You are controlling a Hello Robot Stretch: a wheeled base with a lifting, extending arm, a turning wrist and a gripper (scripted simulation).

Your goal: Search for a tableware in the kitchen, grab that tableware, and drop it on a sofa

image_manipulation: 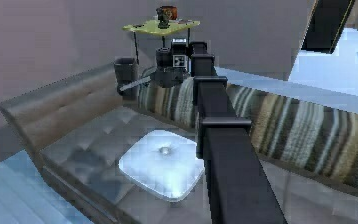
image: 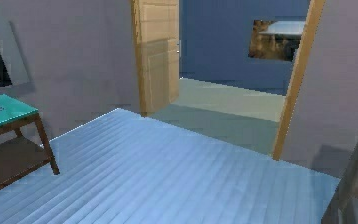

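Cup [image_manipulation: 125,70], dark, upright, mouth up, held by tool [image_manipulation: 139,82], clear above sofa [image_manipulation: 77,130]

Your sofa [image_manipulation: 82,140] wears dull grey tufted upholstery, with striped cloth on its back. On its seat the white cushion [image_manipulation: 164,160] looks smooth, faintly shiny. Above the sofa your arm [image_manipulation: 222,140] is matt black. The door [image: 159,50] is pale wood.
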